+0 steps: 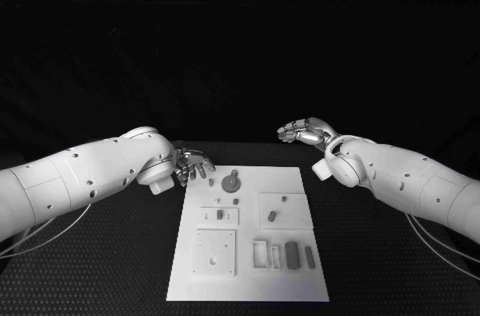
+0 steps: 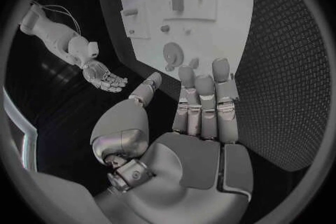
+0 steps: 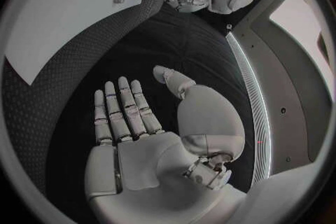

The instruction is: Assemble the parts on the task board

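Lying on the black table (image 1: 100, 274), the task board (image 1: 250, 260); both hands' fingers (image 2: 203, 101) seemingly at least partly spread, empty.

Matt white task board (image 1: 300, 274), textured table (image 1: 400, 288)

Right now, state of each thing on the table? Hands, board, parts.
left hand: partly open, holds nothing, over the black table at the board's far left corner.
right hand: open, holds nothing, off the board, beyond the table's far edge.
task board: flat on the table, untouched by either hand.
round gear-like part: lying on the board, loose.
long dark part: lying on the board's near side.
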You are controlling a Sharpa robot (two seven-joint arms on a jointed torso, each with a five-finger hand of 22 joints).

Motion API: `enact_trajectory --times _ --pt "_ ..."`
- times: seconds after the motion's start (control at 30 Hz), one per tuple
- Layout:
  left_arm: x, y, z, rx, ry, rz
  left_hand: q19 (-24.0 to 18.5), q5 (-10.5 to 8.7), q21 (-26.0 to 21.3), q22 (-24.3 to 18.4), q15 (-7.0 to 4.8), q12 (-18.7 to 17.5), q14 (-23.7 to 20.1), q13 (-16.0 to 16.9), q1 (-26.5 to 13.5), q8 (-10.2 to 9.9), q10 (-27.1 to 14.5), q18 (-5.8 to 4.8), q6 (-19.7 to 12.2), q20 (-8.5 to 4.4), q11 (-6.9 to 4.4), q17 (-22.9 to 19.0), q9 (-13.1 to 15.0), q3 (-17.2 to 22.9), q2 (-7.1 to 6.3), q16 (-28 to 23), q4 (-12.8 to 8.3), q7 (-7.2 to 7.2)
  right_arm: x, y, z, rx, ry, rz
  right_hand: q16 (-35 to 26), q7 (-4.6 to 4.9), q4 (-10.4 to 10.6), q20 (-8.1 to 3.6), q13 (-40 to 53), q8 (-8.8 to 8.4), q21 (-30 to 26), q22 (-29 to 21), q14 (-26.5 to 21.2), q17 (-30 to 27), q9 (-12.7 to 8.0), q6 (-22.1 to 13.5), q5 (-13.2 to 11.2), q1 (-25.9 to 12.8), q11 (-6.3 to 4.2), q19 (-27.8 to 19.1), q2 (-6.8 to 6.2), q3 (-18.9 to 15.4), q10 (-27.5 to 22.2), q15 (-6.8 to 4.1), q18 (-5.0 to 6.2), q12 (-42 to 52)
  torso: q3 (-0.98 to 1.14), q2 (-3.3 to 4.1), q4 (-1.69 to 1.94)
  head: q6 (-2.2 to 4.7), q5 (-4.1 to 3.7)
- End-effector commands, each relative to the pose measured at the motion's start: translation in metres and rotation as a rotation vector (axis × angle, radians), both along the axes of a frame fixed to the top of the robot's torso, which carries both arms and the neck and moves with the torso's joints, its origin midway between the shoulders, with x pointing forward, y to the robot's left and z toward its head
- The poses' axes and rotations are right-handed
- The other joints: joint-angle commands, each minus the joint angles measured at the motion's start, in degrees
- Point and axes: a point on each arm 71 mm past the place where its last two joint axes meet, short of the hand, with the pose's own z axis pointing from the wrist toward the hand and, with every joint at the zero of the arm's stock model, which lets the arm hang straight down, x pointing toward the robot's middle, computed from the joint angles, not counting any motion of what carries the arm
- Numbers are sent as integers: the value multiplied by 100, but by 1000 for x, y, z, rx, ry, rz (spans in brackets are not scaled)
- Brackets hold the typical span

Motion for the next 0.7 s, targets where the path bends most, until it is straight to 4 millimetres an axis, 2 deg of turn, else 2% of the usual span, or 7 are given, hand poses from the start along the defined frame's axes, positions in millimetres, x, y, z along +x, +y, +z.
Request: enact_trajectory --times 0.03,0.1,0.13,0.3,0.5,0.7 --pt "7 -2 3 -19 -41 7 -331 -496 -274 -133 150 -244 -323 -166 220 22 -298 -44 -198 105 127 -168 -6 56 -172 -212 106 131 0 1 0 -1 -8 10 -31 37 -1 -14 -6 9 -29 7 -4 -5 -7 -40 0 -22 -2 -40 10 -30 18 20 -65 -39 -7 7 -8 8 -1" --pt "11 -3 5 16 -73 4 -387 -803 -349 -172 184 -295 -400 -220 235 30 -348 -51 -285 133 159 -216 -27 37 -298 -227 211 164 0 1 0 -2 -8 8 -31 37 0 -14 -6 9 -29 8 -4 -5 -7 -40 0 -22 -2 -40 10 -30 18 20 -65 -39 -8 7 -8 10 1" --pt "14 -3 6 41 -88 3 -384 -891 -363 -180 188 -296 -408 -233 232 38 -347 -48 -308 139 164 -228 -37 33 -358 -216 264 169 0 1 0 -2 -9 7 -31 37 0 -14 -6 9 -30 8 -3 -5 -8 -41 0 -22 -2 -40 10 -30 19 20 -65 -39 -5 6 -6 14 5" --pt "24 -6 6 118 -126 -7 -246 -921 -315 -152 149 -183 -318 -219 286 106 -223 -14 -313 110 132 -233 -65 45 -427 -74 436 142 1 1 -1 -2 -11 4 -30 38 1 -14 -6 9 -31 10 -2 -5 -9 -42 0 -23 -2 -39 11 -31 19 20 -64 -40 -1 9 -8 28 15" --pt "28 -11 0 148 -102 -24 -147 -920 -251 -99 108 -73 -249 -187 340 178 -148 4 -262 78 94 -228 -81 9 -394 47 492 104 1 2 -1 -1 -9 8 -30 39 3 -14 -6 10 -31 13 -1 -6 -10 -44 0 -24 -1 -38 12 -31 20 19 -64 -41 -12 10 -12 22 8" --pt "32 -14 -4 185 -88 -33 -78 -931 -198 -38 60 33 -199 -155 297 264 -95 15 -189 39 48 -235 -98 -60 -401 167 600 58 1 4 -2 0 -8 12 -30 40 4 -14 -6 10 -32 15 -1 -6 -12 -45 0 -24 0 -37 14 -31 21 19 -63 -42 -1 6 -17 15 6"
